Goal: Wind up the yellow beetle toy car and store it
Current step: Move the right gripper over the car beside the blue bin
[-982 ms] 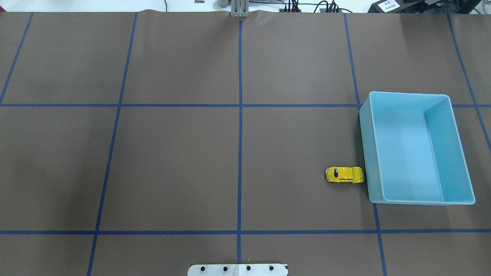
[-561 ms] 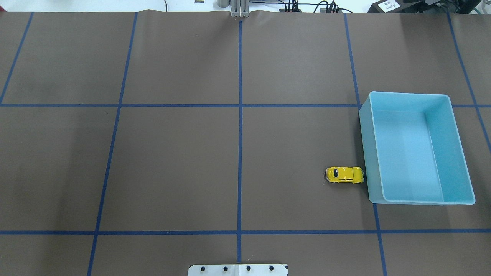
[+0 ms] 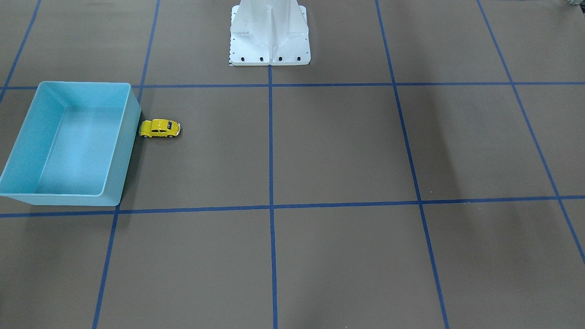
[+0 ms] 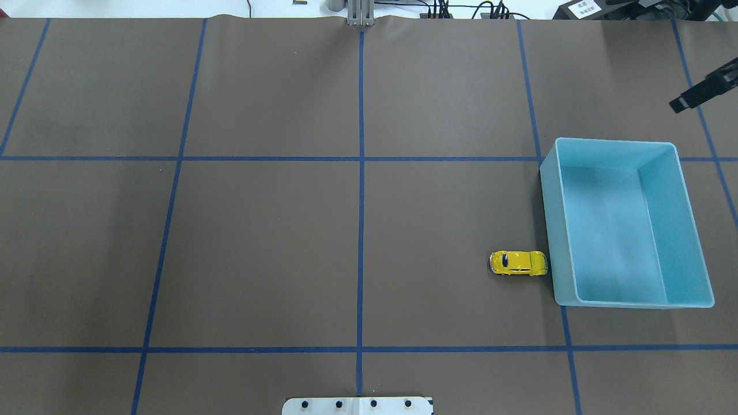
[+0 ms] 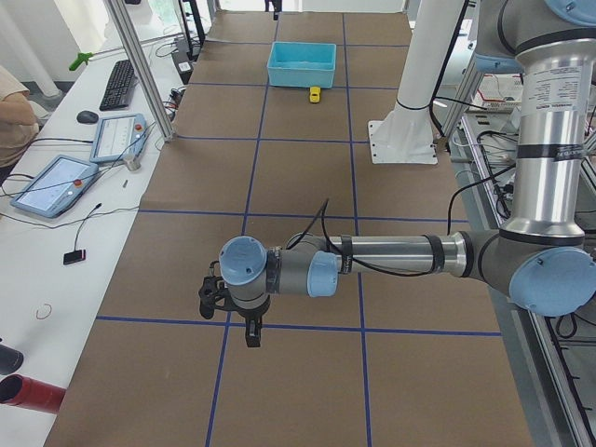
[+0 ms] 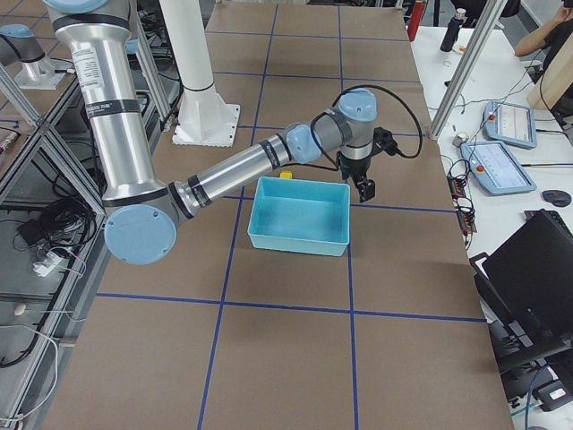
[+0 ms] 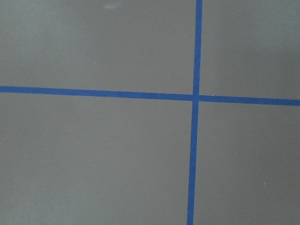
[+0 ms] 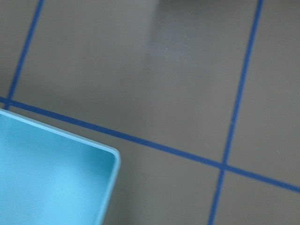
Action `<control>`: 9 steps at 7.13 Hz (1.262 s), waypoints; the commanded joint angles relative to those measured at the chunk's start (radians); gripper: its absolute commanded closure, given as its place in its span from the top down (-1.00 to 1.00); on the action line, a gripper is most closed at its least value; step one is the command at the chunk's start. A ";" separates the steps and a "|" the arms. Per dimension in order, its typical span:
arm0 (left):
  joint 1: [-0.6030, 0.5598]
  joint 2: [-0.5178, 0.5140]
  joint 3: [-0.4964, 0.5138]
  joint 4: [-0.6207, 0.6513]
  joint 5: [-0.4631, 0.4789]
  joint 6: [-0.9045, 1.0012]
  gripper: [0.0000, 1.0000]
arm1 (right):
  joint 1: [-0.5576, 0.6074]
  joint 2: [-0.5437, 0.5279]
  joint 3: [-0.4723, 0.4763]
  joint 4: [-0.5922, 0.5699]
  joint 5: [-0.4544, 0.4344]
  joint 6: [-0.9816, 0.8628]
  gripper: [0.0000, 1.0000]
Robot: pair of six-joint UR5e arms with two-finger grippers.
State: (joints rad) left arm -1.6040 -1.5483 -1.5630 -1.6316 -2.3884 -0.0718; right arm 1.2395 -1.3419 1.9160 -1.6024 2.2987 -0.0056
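Right end effector (image 6: 365, 191) hangs by the right edge of the surface (image 4: 259, 248) past the blue bin (image 4: 550, 230), can't tell if it's open, while the yellow beetle toy car (image 4: 518, 263) sits right beside the bin's opposite wall, end-on to it.

We now see the right gripper (image 4: 686, 101) reaching into the overhead view from the right edge (only its dark tip shows), where a second ago it was out of sight; the light blue bin (image 4: 550, 230) lies near its jaws, its far right corner closest.
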 commanded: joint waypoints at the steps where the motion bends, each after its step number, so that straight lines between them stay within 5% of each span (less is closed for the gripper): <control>1: -0.004 0.016 -0.005 0.001 -0.002 0.000 1.00 | -0.197 0.037 0.113 0.002 -0.008 -0.019 1.00; 2: -0.005 0.023 -0.002 -0.001 -0.002 0.001 1.00 | -0.254 0.029 0.127 0.054 -0.010 -0.074 1.00; 4: -0.007 0.022 -0.003 -0.001 -0.002 0.001 1.00 | -0.334 -0.178 0.123 0.387 -0.062 -0.196 1.00; 5: -0.007 0.022 -0.002 -0.001 -0.002 0.001 1.00 | -0.394 -0.244 0.109 0.448 -0.100 -0.248 1.00; 7: -0.007 0.024 -0.002 -0.001 0.000 0.001 1.00 | -0.484 -0.227 0.098 0.443 -0.149 -0.252 1.00; 9: -0.007 0.024 -0.002 -0.001 -0.002 0.003 1.00 | -0.503 -0.119 0.103 0.279 -0.160 -0.251 1.00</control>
State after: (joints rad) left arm -1.6107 -1.5249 -1.5647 -1.6314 -2.3896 -0.0696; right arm 0.7573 -1.5200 2.0169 -1.2294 2.1510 -0.2562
